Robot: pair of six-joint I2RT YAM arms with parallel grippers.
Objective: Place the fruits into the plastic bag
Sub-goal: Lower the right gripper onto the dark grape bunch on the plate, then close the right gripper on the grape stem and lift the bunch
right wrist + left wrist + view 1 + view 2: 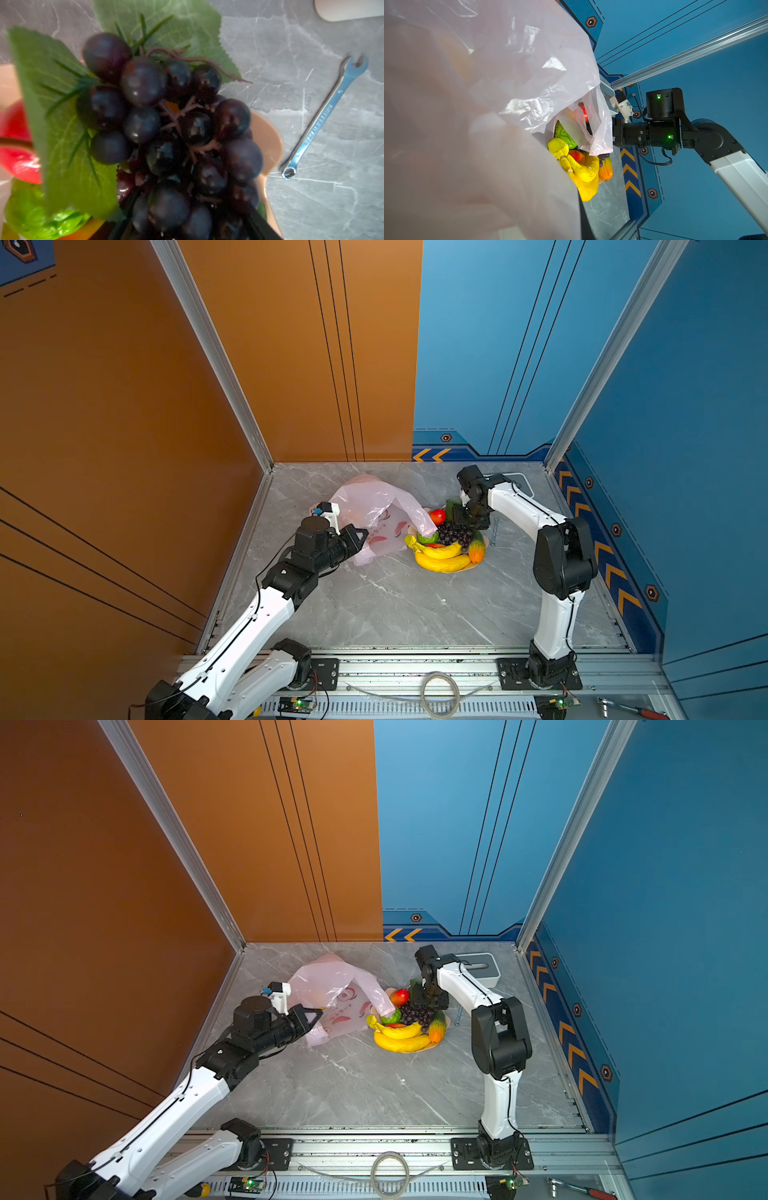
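Bending down, right gripper (pixel 462 524) reaches grapes (pixel 455 536); left gripper (pixel 365 533) pinches bag (pixel 374 497).

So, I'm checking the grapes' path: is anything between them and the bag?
Yes. A loose flap of the bag droops over the bowl's bag-side rim, beside the lime, between the grapes and the bag's body held by the left gripper. Nothing visible separates the right gripper from the grapes.

Fruits (pixel 440 556) piled in the bowl (pixel 268 137) — plastic bag (pixel 365 502) just left.
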